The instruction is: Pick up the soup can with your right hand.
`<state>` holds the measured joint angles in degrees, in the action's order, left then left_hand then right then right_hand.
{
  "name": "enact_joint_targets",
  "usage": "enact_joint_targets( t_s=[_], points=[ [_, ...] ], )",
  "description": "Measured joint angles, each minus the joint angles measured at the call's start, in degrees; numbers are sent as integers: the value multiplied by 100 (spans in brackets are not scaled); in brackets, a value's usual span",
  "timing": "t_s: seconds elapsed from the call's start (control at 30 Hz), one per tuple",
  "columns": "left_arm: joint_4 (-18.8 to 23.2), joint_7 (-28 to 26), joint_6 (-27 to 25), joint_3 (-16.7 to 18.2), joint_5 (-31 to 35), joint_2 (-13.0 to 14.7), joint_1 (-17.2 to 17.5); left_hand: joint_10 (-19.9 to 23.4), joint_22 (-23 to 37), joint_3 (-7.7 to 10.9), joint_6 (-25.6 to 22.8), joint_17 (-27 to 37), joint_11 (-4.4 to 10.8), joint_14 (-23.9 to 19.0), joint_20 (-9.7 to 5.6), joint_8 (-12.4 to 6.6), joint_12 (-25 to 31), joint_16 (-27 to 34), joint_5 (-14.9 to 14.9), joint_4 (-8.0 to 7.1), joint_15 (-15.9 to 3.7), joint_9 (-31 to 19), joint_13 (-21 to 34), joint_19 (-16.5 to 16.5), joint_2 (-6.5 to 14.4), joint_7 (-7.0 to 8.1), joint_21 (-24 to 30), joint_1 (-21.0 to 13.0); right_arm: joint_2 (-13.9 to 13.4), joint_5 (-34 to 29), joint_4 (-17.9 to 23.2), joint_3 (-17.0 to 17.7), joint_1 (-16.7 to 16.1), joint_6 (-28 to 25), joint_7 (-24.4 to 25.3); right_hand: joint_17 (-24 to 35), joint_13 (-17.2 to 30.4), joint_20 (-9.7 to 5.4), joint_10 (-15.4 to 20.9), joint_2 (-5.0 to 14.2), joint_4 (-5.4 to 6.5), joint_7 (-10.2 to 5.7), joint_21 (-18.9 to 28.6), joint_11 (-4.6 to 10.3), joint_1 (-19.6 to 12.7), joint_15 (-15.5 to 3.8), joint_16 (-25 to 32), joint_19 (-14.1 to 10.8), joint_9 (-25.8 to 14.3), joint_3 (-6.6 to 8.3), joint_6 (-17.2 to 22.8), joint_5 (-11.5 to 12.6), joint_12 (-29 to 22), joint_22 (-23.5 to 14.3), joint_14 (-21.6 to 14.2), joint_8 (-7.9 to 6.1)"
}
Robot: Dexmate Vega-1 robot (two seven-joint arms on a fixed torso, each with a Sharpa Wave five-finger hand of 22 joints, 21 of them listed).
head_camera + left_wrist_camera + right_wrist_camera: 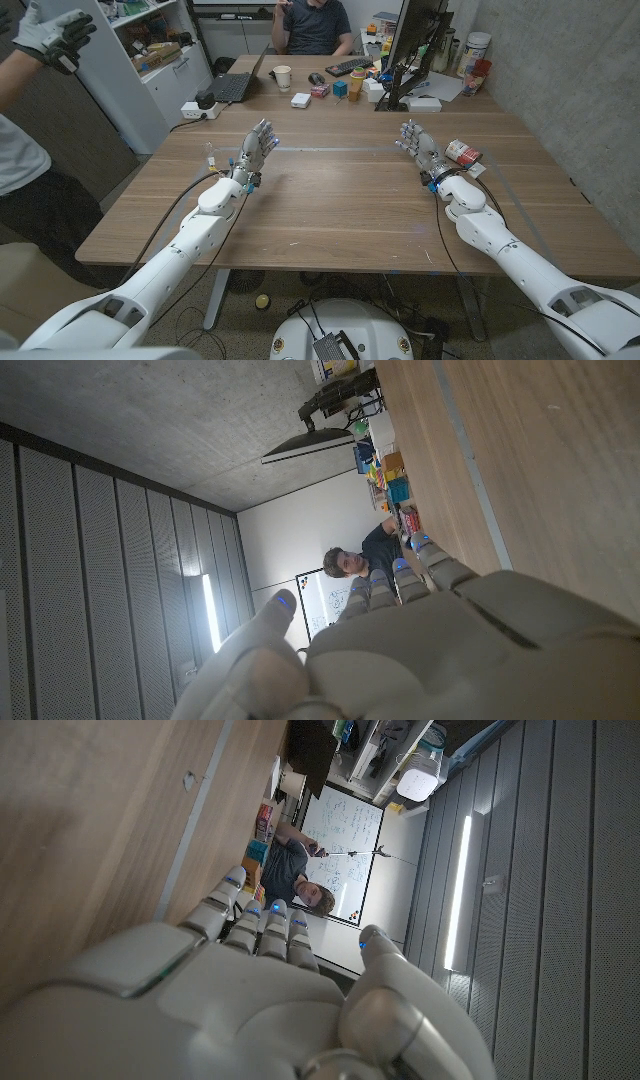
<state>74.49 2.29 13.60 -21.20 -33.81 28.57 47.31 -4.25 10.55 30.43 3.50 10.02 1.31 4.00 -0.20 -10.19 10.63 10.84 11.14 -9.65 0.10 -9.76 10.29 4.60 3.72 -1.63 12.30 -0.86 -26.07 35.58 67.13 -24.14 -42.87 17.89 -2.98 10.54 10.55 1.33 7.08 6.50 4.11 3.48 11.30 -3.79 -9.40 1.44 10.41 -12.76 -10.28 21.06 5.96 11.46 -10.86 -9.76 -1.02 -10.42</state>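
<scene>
Wooden table (330,205), pale brown grain, broad and bare around the middle, in an office with grey ribbed wall panels. Lying on its side beside the right hand (422,150), toward the table's right edge: the soup can (462,153), cylindrical, red and white label. Right hand open, fingers apart, gripping nothing. Left hand (255,150) likewise, well apart across the table. At the far edge: paper cup (283,76), laptop (236,84), monitor (418,38), a seated person (312,25).
</scene>
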Motion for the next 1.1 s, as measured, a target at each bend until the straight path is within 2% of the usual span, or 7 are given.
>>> enact_joint_targets(
  t_s=[0.1, 0.13, 0.4, 0.6, 0.73, 0.97, 1.1],
  points=[
    [0, 77, -109, 0, 162, 0, 0, 0, 0, 0, 0, 0, 0, 0, 0, 0, 0, 0, 0, 0, 0, 0, 0, 0, 0, 0, 0, 0, 91, 0, -244, -80, 166, 0, 0, 1, 0, 0, 0, 0, 0, 0, 0, 0, 0, 0, 0, 0, 0, 0, 0, 0, 0, 0, 0, 0],
    [0, 126, -167, 284, 257, -342, -91, 0, 0, 0, 0, 0, 0, 18, 0, 0, 0, 0, 0, 0, 18, 0, 0, 0, 0, 0, 0, 0, 103, -304, -277, -92, 189, 258, -215, 1, 0, 0, 0, 0, 0, 0, 0, 0, 0, 0, 0, 0, 0, 0, 0, 0, 0, 0, 0, 0],
    [-1, 373, -367, 709, 671, -715, -89, 0, -1, 0, -1, 26, 0, 18, 0, 0, 0, 0, 0, 0, 18, 0, 0, 0, 0, 0, 0, 0, 178, -497, -515, -174, 373, 391, -299, -8, -1, 2, 21, 0, 0, 0, 0, -22, 0, 41, 0, -2, 0, 0, 0, 0, 0, 0, -41, 0],
    [-13, 537, -456, 967, 924, -938, -68, 0, -1, -1, -1, 26, 0, 18, 0, 0, 0, 0, 0, 0, 18, 1, 0, -1, 0, 0, 0, 0, 181, -649, -595, -199, 483, 491, -311, -16, -1, 103, 41, -38, -24, -25, 24, -41, -38, 124, 48, -103, 1, 24, 25, 0, 0, 1, -126, 0],
    [-15, 623, -496, 1094, 1050, -1050, -56, 1, -1, 0, -1, 26, 0, 18, 0, 0, 0, 0, 0, 0, 19, 1, -1, -1, 0, 0, 0, 0, 153, -788, -613, -213, 550, 536, -281, -15, -1, 164, 61, -60, -73, -83, 44, -61, -60, 224, 66, -163, 1, 39, 83, -1, 0, 1, -227, -41],
    [12, 761, -564, 1326, 1263, -1242, -12, 1, -1, -1, -1, 25, 0, 18, 0, 0, 0, 0, 0, 0, 19, 1, -1, -1, 0, 0, 0, 0, 10, -1217, -587, -237, 665, 564, -35, -15, -1, 195, 79, -79, -143, -153, 45, -43, -139, 258, 66, -194, 1, 47, 152, -1, 0, 1, -261, -45],
    [52, 862, -621, 1431, 1433, -1325, 12, 1, -1, -1, -1, 25, 0, 18, 0, 0, 0, 0, 0, 0, 18, 2, -1, -1, 0, 0, 0, 0, -223, -1512, -371, -249, 743, 503, 150, -15, -1, 195, 93, -83, -166, -175, 44, -32, -144, 276, 66, -194, 1, 69, 174, -1, 0, 1, -279, -44]
  ],
)
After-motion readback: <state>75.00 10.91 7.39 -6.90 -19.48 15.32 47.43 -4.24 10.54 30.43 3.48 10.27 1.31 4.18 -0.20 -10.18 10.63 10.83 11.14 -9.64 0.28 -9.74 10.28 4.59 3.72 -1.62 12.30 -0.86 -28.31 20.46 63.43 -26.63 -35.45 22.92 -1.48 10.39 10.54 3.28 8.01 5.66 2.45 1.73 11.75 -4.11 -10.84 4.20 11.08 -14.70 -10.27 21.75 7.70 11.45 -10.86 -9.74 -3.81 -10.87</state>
